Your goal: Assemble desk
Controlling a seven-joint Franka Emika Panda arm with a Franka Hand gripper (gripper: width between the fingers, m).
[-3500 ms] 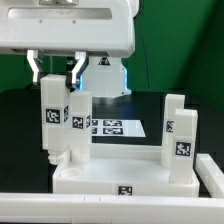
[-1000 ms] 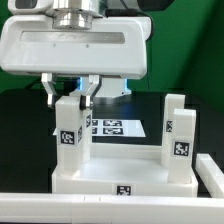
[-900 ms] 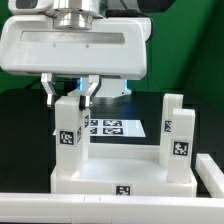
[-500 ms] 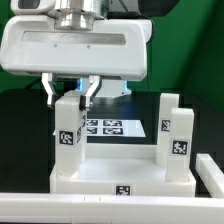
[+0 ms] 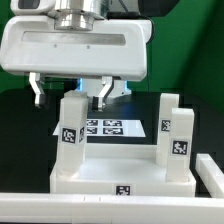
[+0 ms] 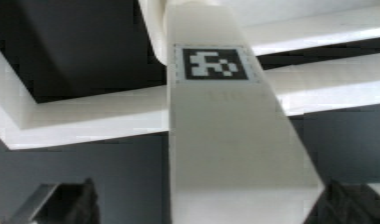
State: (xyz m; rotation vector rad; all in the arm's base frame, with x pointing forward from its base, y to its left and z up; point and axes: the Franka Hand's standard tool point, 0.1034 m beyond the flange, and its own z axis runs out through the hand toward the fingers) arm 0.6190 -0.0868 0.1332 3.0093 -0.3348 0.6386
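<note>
Nearest to the camera in the exterior view lies a white rail (image 5: 60, 215) along the table edge, at 6 o'clock. Just behind it sits the desk tabletop (image 5: 122, 176), upside down so that its corner sockets face up to receive legs. At 9 o'clock of the tabletop a leg (image 5: 71, 130) stands upright in its socket, tag to the front. At 3 o'clock 2 more legs (image 5: 176, 130) stand close together, one behind the other.

The gripper (image 5: 70, 92) hangs straight above the 9 o'clock leg with its jaws spread wide, one finger (image 5: 37, 89) on each side and clear of the leg top; it holds nothing. In the wrist view the leg runs up the middle between the 2 dark fingertips (image 6: 59, 203) without contact.

Farther back, the marker board (image 5: 110, 127) lies flat on the black table (image 5: 20, 140). I judge there is free room straight upward for the arm, while the right legs leave little room sideways.
</note>
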